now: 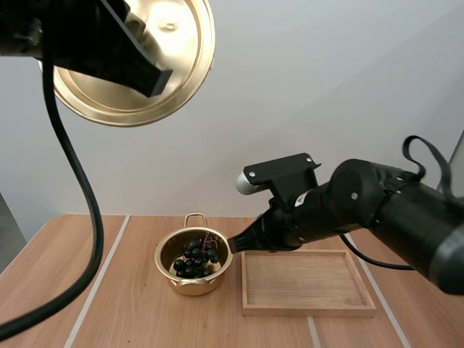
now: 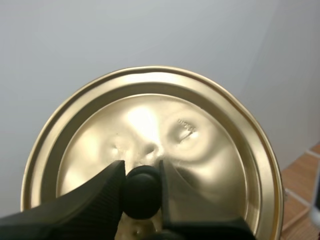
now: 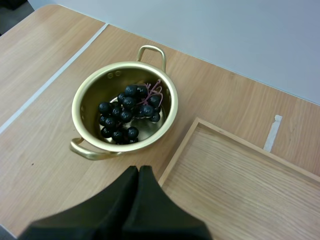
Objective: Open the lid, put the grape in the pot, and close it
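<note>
The grapes [image 1: 196,257] lie inside the open gold pot [image 1: 192,287] on the table, beside the wooden tray [image 1: 304,283]; the right gripper [image 3: 138,172], fingers pressed together on nothing, hovers near the pot's rim. High above, the left gripper [image 2: 141,167] pinches the black knob [image 2: 142,195] of the lid [image 2: 210,150]; opening and loading look done, and only setting the lid onto the pot remains.

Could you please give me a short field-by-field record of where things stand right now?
lid: off the pot, held high by its black knob
left pincer: shut on the knob
grapes: inside the pot
pot: open, on the table
right pincer: shut on nothing, beside the pot
tray: on the table, beside the pot
</note>
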### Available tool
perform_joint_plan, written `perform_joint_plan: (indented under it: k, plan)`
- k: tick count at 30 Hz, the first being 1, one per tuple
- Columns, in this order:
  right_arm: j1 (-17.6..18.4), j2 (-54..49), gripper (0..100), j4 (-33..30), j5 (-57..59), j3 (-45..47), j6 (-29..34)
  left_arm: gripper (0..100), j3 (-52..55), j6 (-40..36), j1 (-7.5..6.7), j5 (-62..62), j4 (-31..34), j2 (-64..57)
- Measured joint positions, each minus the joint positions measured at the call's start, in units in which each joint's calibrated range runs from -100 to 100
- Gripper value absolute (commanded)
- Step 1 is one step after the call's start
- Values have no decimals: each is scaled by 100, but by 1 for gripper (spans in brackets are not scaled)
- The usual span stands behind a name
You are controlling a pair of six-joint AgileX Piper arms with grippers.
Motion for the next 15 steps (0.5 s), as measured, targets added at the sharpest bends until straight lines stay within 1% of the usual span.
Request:
perform_joint_plan:
  k: [3,4,5,6,9,10,15]
  plan:
    - [-11,-401,0,0,380,71,22,0,1,28,0,582,93,432]
    - [-11,-952,0,0,894,94,49,0,1,37,0,826,102,697]
    - [-11,-998,0,0,924,94,58,0,1,37,0,866,102,724]
    - [-11,-1378,0,0,1202,107,66,0,1,37,0,1031,102,917]
    - [-11,-1896,0,0,1443,107,105,0,13,37,0,1248,102,1330]
    - [-40,-2331,0,-91,1613,107,165,0,13,37,0,1262,102,1537]
    - [-144,-2938,0,-295,2036,107,263,0,134,37,0,1270,5,2026]
